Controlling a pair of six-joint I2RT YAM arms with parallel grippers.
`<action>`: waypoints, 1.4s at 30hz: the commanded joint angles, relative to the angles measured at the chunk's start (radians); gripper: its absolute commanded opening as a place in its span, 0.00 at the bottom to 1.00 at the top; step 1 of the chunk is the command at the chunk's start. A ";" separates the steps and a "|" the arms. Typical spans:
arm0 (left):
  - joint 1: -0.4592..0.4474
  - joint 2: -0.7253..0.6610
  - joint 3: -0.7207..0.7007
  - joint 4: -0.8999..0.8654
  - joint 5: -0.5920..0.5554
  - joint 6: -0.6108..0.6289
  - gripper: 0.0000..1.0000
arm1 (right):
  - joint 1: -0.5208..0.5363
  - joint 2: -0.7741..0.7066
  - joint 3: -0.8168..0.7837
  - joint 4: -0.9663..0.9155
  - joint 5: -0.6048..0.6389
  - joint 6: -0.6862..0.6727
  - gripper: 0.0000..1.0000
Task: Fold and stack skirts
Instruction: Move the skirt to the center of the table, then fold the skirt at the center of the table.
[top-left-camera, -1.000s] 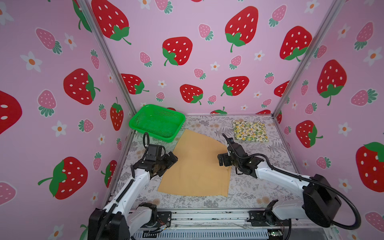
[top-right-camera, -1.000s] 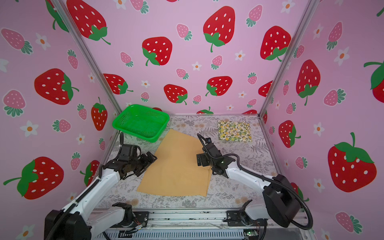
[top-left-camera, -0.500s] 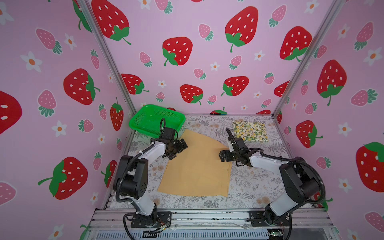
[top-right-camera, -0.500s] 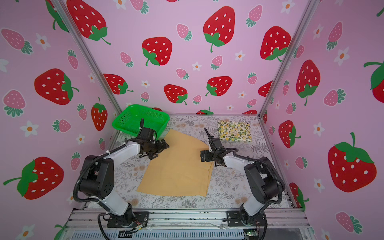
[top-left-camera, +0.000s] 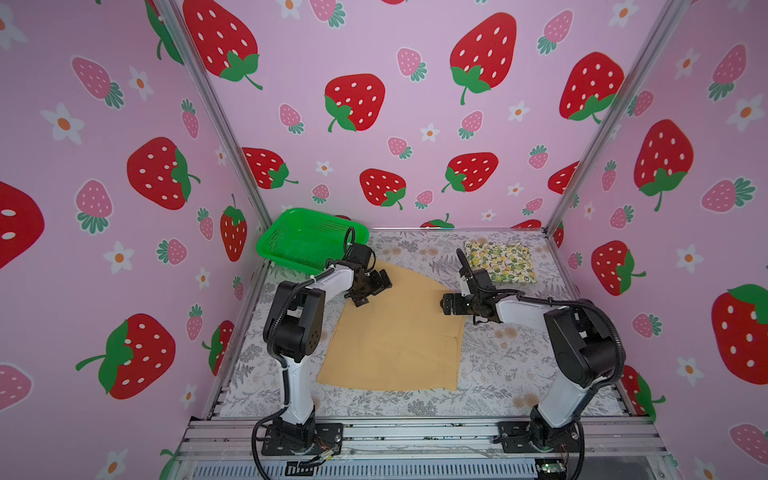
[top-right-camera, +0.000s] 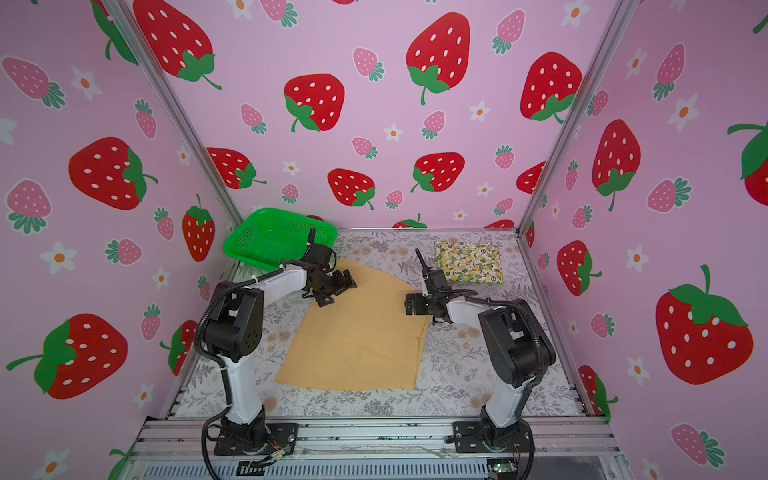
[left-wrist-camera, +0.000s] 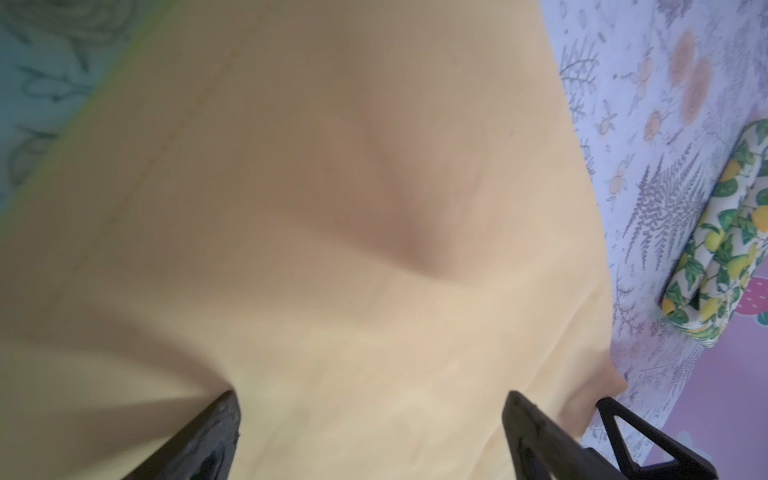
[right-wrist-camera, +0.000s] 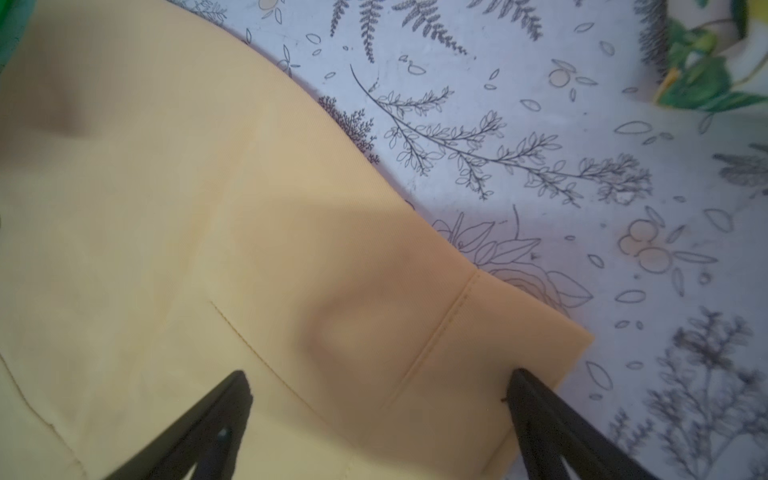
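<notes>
Mustard-tan skirt (top-left-camera: 395, 332) lies flat, lemon-print skirt (top-left-camera: 500, 262) folded; left claw (top-left-camera: 373, 291) and right claw (top-left-camera: 446, 304) spread.

**Room around the tan skirt (top-left-camera: 395, 332)**

The tan skirt lies flat. Just off its far left corner the green basket (top-left-camera: 303, 241) blocks passage. Off its far right corner sits the folded lemon skirt (top-left-camera: 500, 262), with bare tablecloth (top-left-camera: 415, 253) between them. Its near and right sides border open tablecloth.

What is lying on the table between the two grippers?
Only the mustard skirt: its far part fills the stretch from the left gripper to the right gripper. This shows in both top views.
</notes>
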 joint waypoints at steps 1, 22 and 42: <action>-0.025 0.092 0.084 -0.072 0.010 0.024 0.99 | -0.025 0.024 0.011 -0.020 0.032 0.022 1.00; -0.119 0.087 0.548 -0.237 0.066 0.085 0.99 | -0.054 -0.308 -0.042 -0.007 0.105 -0.049 1.00; 0.008 -0.865 -0.630 -0.072 -0.137 -0.239 1.00 | 0.354 -0.522 -0.212 -0.079 0.267 -0.215 1.00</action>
